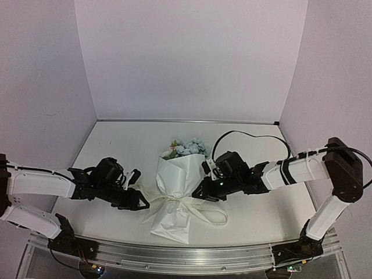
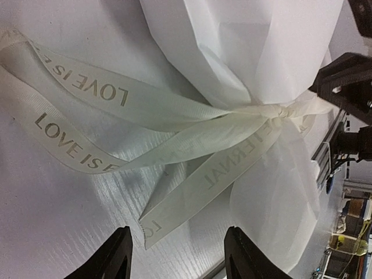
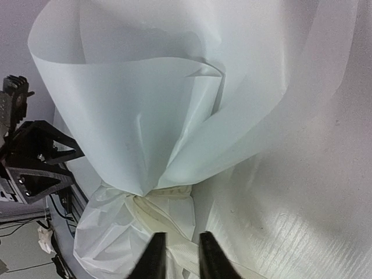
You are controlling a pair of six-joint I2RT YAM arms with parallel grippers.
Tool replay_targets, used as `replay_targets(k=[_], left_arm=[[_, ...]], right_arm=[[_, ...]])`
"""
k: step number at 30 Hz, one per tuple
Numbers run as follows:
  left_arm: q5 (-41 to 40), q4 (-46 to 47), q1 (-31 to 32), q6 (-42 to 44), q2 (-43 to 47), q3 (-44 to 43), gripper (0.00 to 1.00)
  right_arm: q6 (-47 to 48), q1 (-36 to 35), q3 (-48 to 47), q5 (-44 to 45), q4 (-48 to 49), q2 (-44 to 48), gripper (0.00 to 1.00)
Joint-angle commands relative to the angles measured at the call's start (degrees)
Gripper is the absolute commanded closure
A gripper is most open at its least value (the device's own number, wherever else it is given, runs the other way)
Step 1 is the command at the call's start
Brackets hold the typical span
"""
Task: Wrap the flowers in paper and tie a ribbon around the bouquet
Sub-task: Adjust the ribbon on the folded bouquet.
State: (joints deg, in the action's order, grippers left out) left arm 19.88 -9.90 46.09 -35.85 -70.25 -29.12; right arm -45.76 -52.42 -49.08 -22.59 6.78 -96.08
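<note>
The bouquet (image 1: 174, 186) lay on the worktop (image 1: 116, 145), long axis near-to-far, blooms at the far end. The ribbon (image 2: 174, 116) was knotted at its waist, between both arms. Left gripper (image 2: 177, 235): jaws apart, loose ribbon tail just ahead. Right gripper (image 3: 177, 241), nearer the knot: jaws almost together; whether they clamped a strand could not be told.

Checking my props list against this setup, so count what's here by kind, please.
Paper wrap: 1
Flower bunch: 1
Ribbon: 1
Robot arms: 2, left arm and right arm
Total: 5
</note>
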Motion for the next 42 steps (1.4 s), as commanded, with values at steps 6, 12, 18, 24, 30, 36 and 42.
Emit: replay_targets(k=[6, 12, 18, 24, 30, 36, 42], left_arm=[[-7.19, -0.07, 7.96, 4.72, -7.90, -5.24, 0.45], [-9.15, -0.40, 9.01, 6.21, -10.79, -6.94, 0.43], [-11.46, -1.12, 9.11, 5.86, -11.55, -7.54, 0.43], [-10.50, -0.07, 9.11, 5.55, -9.97, -7.12, 0.44], [-6.41, 2.27, 9.77, 8.86, -9.79, -6.57, 0.39], [-9.07, -0.27, 11.37, 11.90, -11.62, -8.27, 0.39], [-12.35, 0.02, 12.84, 12.87, -14.85, -10.61, 0.41]], right_arm=[[-0.82, 0.09, -0.76, -0.82, 1.87, -1.29, 1.00], [-0.47, 0.10, -1.58, -0.79, 0.35, -1.22, 1.00], [1.34, 0.09, -1.05, 0.76, -3.29, 0.13, 1.00], [2.73, 0.03, 0.40, 1.45, -4.64, 2.42, 1.00], [2.80, 0.05, -0.63, 0.89, -5.25, 2.63, 1.00], [2.84, 0.05, -1.00, 0.85, -5.64, 2.37, 1.00], [2.59, 0.01, -1.40, 0.84, -5.66, 2.15, 1.00]])
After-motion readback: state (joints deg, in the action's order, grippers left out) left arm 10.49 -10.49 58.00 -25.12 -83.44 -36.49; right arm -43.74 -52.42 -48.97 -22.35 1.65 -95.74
